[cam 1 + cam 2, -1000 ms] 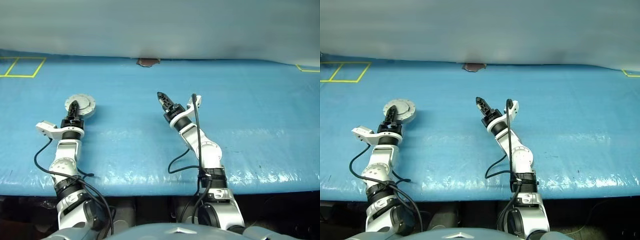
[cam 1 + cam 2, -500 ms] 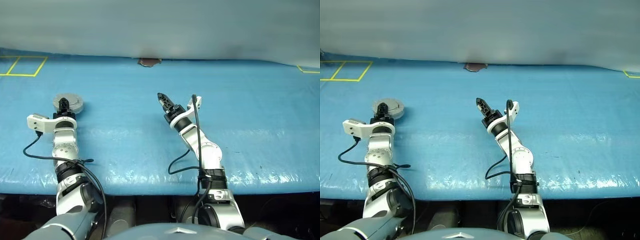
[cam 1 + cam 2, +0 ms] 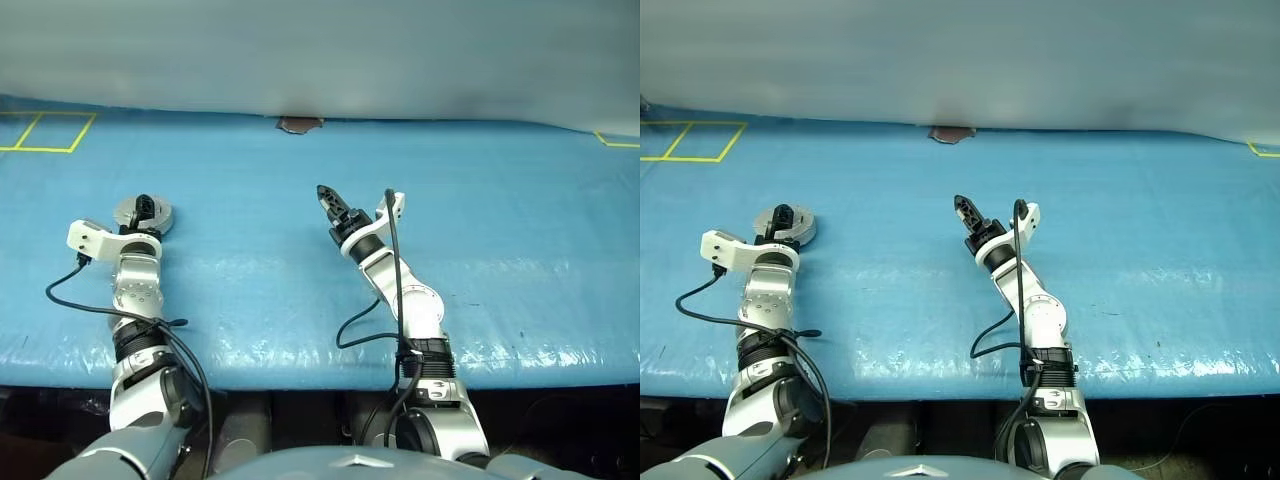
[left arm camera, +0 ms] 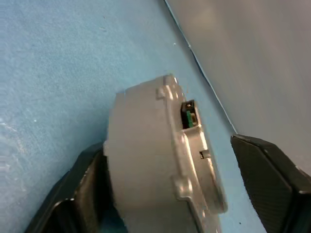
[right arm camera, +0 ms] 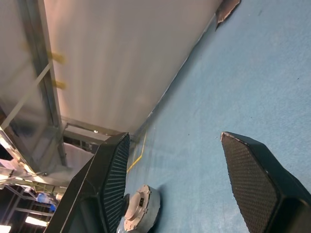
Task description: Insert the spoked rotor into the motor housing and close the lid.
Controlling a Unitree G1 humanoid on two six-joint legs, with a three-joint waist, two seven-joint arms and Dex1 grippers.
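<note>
1. Straddling the motor housing (image 4: 146,155) with the left gripper (image 3: 783,213), jaws spread: one finger (image 4: 85,174) lying against the housing's side wall, the other (image 4: 262,165) standing apart from its flanged face.
2. Sitting on the blue table (image 3: 500,250), just beyond the left wrist; lid seating impossible to tell.
3. Hovering well to the right of the housing: the right gripper (image 3: 325,193), jaws spread and pinching nothing.
4. Risking, by judgement, a dragged or tipped housing, the touching finger catching its wall during any sideways pull-away.
5. Risking likewise a loosened closure, were that finger snagging the flange.
</note>
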